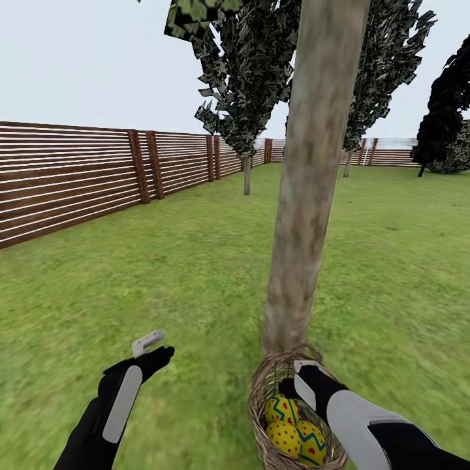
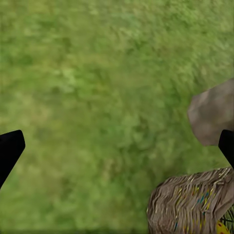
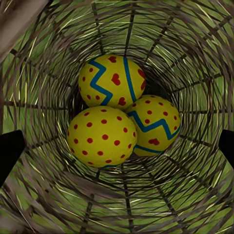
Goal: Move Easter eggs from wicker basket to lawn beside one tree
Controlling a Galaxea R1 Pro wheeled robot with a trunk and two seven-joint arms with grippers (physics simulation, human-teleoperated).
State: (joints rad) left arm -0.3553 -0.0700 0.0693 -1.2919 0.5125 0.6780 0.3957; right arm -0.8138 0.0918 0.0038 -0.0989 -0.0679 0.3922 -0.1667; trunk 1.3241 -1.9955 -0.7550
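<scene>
The wicker basket (image 1: 261,391) stands on the lawn (image 1: 163,274) right at the foot of the tree (image 1: 313,196). Three yellow Easter eggs lie inside it: one with a blue zigzag (image 3: 113,80), one with red dots (image 3: 101,136) and a third with a blue band (image 3: 153,124). My right gripper (image 1: 298,385) hangs open over the basket's mouth, looking straight down on the eggs, its fingertips (image 3: 9,151) wide apart and holding nothing. My left gripper (image 1: 155,349) is open over bare grass to the basket's left, and its wrist view catches the basket (image 2: 195,204) and the trunk's base (image 2: 214,117).
A brown slat fence (image 1: 72,176) runs along the left and across the back. Dark-leaved trees (image 1: 247,98) stand further back, and a black cypress (image 1: 444,117) stands at the far right. Grass stretches wide on both sides of the trunk.
</scene>
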